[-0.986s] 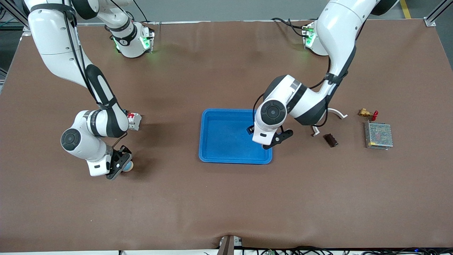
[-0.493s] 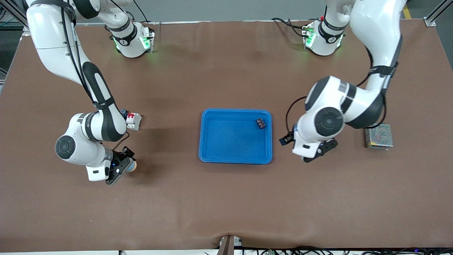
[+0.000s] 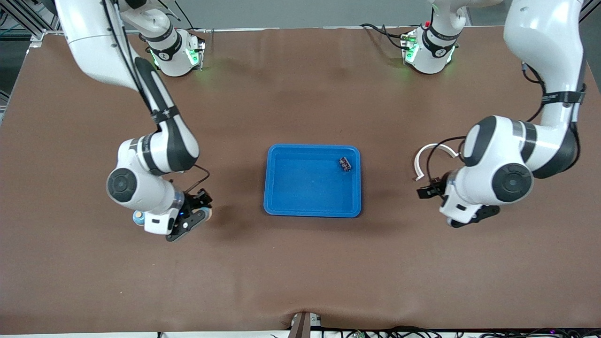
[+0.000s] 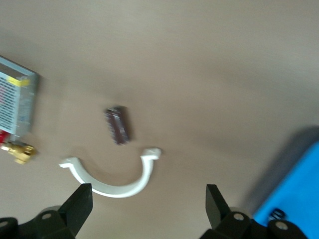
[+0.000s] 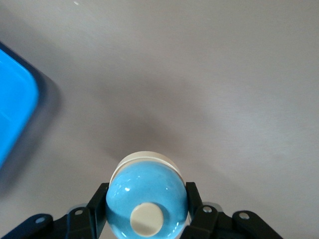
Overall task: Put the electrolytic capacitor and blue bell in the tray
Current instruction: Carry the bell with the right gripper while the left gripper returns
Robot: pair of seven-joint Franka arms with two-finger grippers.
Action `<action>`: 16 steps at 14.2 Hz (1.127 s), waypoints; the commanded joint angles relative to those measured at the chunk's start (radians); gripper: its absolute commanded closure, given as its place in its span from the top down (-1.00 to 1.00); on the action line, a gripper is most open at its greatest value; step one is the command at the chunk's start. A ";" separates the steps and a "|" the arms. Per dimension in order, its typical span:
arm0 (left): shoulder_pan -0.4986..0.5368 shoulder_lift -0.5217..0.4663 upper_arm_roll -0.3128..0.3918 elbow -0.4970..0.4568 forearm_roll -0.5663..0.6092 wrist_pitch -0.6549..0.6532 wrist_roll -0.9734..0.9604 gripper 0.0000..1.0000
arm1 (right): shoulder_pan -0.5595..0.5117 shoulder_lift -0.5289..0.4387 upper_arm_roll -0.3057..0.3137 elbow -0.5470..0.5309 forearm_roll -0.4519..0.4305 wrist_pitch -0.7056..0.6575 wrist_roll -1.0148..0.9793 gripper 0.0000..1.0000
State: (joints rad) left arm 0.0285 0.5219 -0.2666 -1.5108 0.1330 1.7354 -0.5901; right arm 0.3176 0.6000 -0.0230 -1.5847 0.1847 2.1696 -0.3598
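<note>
The blue tray (image 3: 312, 148) lies mid-table, with a small dark capacitor (image 3: 346, 164) inside near the corner toward the left arm's base. My right gripper (image 3: 197, 215) is shut on the blue bell (image 5: 146, 196), a glossy blue dome with a cream button and cream rim. It hangs over bare table between the right arm's end and the tray (image 5: 12, 114). My left gripper (image 3: 465, 213) is open and holds nothing (image 4: 148, 199). It is over the table between the tray (image 4: 294, 194) and the left arm's end.
A white curved clip (image 3: 434, 152) (image 4: 114, 184) lies by the left gripper. A dark brown part (image 4: 118, 125), a metal mesh box (image 4: 15, 99) and a brass fitting (image 4: 17, 152) lie nearby. A small blue round thing (image 3: 138, 217) shows beside the right wrist.
The left arm drew away from the tray toward its own end, leaving the capacitor inside. The right arm carried the bell toward the tray.
</note>
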 commanded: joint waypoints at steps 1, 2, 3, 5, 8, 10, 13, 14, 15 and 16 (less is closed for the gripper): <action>0.040 -0.042 -0.014 -0.074 0.046 0.039 -0.007 1.00 | 0.092 -0.034 -0.011 -0.014 0.009 -0.014 0.189 0.03; 0.056 -0.057 -0.016 -0.116 0.046 0.079 -0.007 1.00 | 0.124 -0.034 -0.011 -0.014 0.009 -0.008 0.250 0.03; 0.080 -0.075 -0.014 -0.168 0.046 0.140 -0.007 1.00 | 0.161 -0.032 -0.012 -0.014 0.007 -0.002 0.324 0.03; 0.131 -0.123 -0.016 -0.317 0.046 0.307 -0.007 1.00 | 0.224 -0.028 -0.012 -0.012 0.005 0.013 0.462 0.03; 0.153 -0.168 -0.010 -0.503 0.046 0.550 -0.011 1.00 | 0.268 -0.020 -0.014 -0.012 0.001 0.044 0.562 0.03; 0.198 -0.155 -0.010 -0.552 0.048 0.628 -0.014 1.00 | 0.274 -0.011 -0.012 -0.014 -0.001 0.080 0.597 0.03; 0.212 -0.140 -0.010 -0.621 0.047 0.731 -0.013 1.00 | 0.313 0.013 -0.015 -0.009 -0.007 0.104 0.689 0.03; 0.212 -0.128 -0.010 -0.621 0.046 0.734 -0.014 1.00 | 0.313 0.018 -0.015 -0.009 -0.019 0.130 0.726 0.03; 0.212 -0.117 -0.010 -0.621 0.046 0.736 -0.016 0.89 | 0.319 0.029 -0.014 -0.009 -0.025 0.142 0.760 0.03; 0.212 -0.114 -0.011 -0.621 0.046 0.736 -0.022 0.77 | 0.336 0.038 -0.015 -0.008 -0.033 0.144 0.789 0.03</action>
State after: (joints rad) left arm 0.2361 0.4133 -0.2683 -2.1146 0.1641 2.4509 -0.5925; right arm 0.6221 0.6239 -0.0254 -1.5938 0.1743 2.2949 0.3542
